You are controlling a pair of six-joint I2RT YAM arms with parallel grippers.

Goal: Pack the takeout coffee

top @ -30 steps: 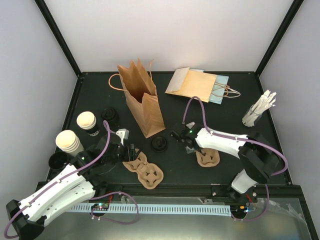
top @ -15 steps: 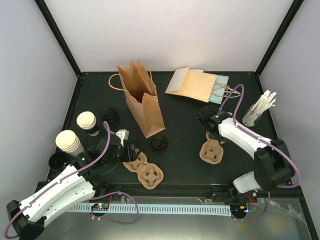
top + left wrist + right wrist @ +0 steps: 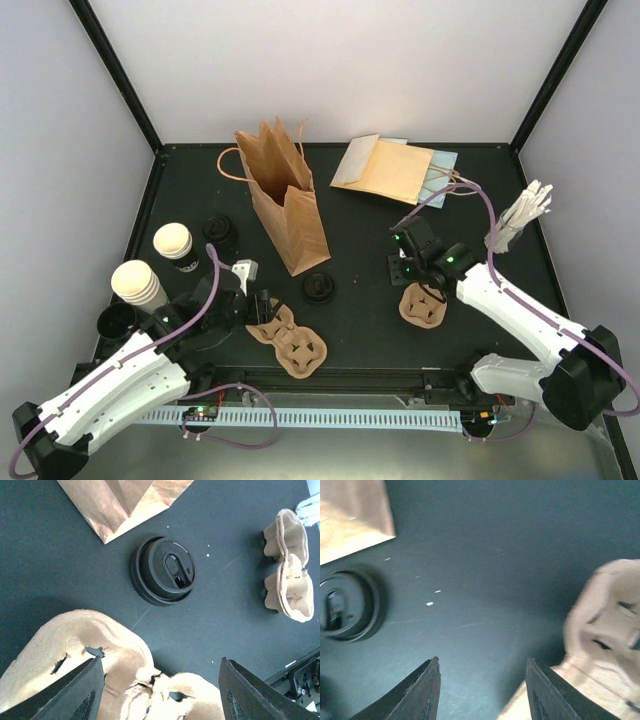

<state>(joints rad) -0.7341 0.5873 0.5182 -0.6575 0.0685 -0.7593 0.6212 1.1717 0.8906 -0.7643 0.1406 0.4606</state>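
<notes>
Found the two cream-white paper cups, one with a black sleeve (image 3: 172, 241), upright at nine o'clock on the black table (image 3: 350, 215), well apart from both grippers and not yet packed. Noted the left gripper (image 3: 262, 305) spread wide and empty, with jaws either side of one end of the brown moulded-pulp carrier (image 3: 290, 340) at seven o'clock, probably to steady it for receiving cups; could not tell any contact. Noted the right gripper (image 3: 405, 262) parted too, holding nothing, just beside a second pulp carrier (image 3: 421, 305), at its twelve o'clock. Judged the upright brown paper bag (image 3: 285, 205) at eleven o'clock left open for loading.
</notes>
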